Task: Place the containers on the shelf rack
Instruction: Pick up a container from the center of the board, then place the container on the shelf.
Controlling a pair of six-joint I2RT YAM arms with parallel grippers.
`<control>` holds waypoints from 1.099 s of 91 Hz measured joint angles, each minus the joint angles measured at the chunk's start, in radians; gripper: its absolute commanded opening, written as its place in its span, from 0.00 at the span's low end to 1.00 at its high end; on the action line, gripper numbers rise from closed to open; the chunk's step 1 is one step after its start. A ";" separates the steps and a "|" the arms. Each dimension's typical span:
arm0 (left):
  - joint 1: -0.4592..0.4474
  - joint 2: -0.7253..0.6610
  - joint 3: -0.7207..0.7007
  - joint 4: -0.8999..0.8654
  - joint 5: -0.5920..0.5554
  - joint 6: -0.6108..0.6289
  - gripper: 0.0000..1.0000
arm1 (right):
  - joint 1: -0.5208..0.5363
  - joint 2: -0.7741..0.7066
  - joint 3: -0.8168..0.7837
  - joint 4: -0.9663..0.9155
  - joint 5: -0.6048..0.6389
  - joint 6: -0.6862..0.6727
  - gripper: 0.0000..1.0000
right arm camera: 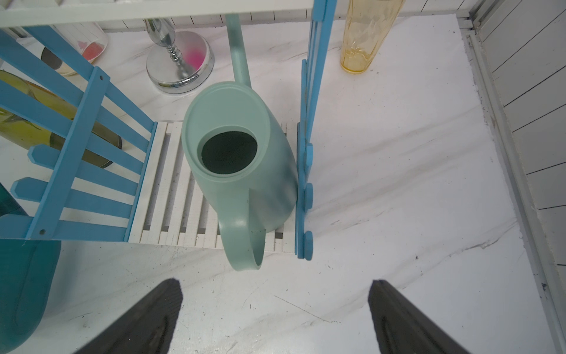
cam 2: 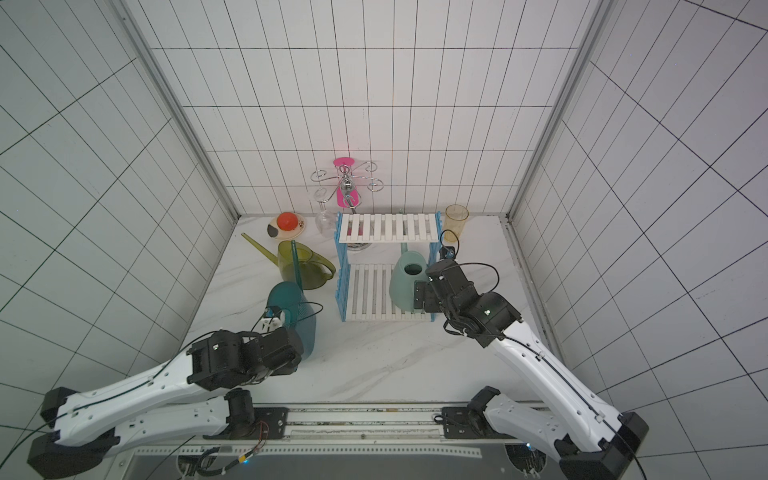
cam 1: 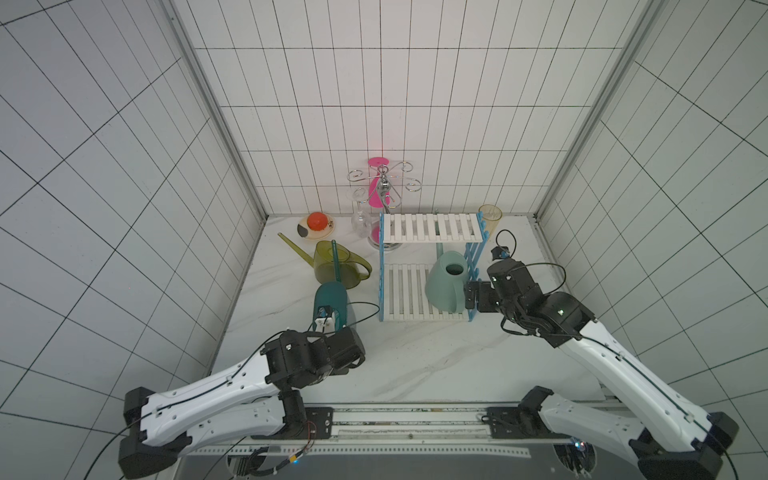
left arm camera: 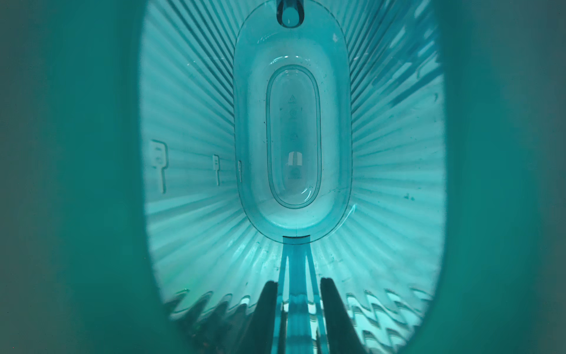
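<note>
The dark teal container (cam 1: 332,297) is left of the shelf rack (cam 1: 432,227), its spout crossing in front of the olive-yellow container (cam 1: 334,266). My left gripper (left arm camera: 298,282) is shut on the teal container's handle (left arm camera: 295,306); that wrist view looks down through the container's ribbed body. The pale mint container (cam 1: 444,286) stands on the right end of the rack's lower shelf (right arm camera: 171,190), handle toward the front. My right gripper (right arm camera: 275,282) is open, just in front of the mint handle (right arm camera: 245,245) and apart from it.
Behind the rack are a chrome glass holder (cam 1: 384,183) with a pink glass (cam 1: 378,195) and a clear glass (cam 1: 360,220). A plate (cam 1: 305,232) with a red-orange ball lies back left. A yellow tumbler (cam 1: 490,218) stands by the rack's back right corner.
</note>
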 measured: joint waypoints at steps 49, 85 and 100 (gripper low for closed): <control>0.000 -0.138 0.008 -0.047 0.117 0.204 0.00 | -0.026 -0.001 -0.006 0.000 -0.029 -0.014 0.99; 0.000 -0.183 0.041 -0.067 0.156 0.262 0.00 | -0.039 -0.001 -0.015 -0.001 -0.032 -0.019 0.99; 0.000 -0.203 0.079 -0.077 0.165 0.289 0.00 | -0.039 -0.001 -0.015 0.000 -0.039 -0.023 0.99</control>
